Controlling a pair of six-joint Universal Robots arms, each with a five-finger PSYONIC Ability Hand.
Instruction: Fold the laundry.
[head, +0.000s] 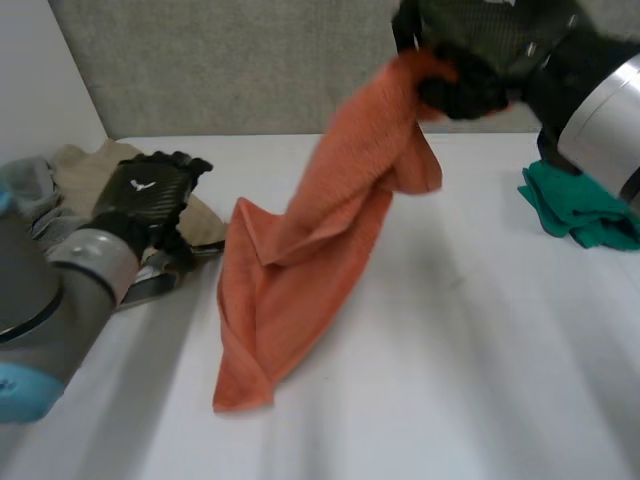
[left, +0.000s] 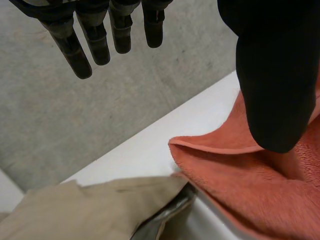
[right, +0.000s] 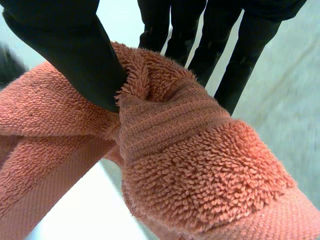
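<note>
An orange towel (head: 300, 270) hangs from my right hand (head: 470, 75), which is raised over the back of the table and pinches the towel's upper end between thumb and fingers. In the right wrist view the thumb (right: 75, 55) presses the bunched orange towel (right: 190, 165) against the fingers. The towel's lower part trails down onto the table toward the front left. My left hand (head: 150, 195) hovers at the left over a heap of clothes, its fingers (left: 95, 40) straight and holding nothing. A corner of the orange towel (left: 240, 185) lies just beside that hand.
A heap of beige and grey clothes (head: 75, 185) lies at the left edge, with a beige cloth (left: 85, 210) under my left hand. A folded green cloth (head: 580, 210) sits at the right. A grey wall (head: 230, 60) runs behind the table.
</note>
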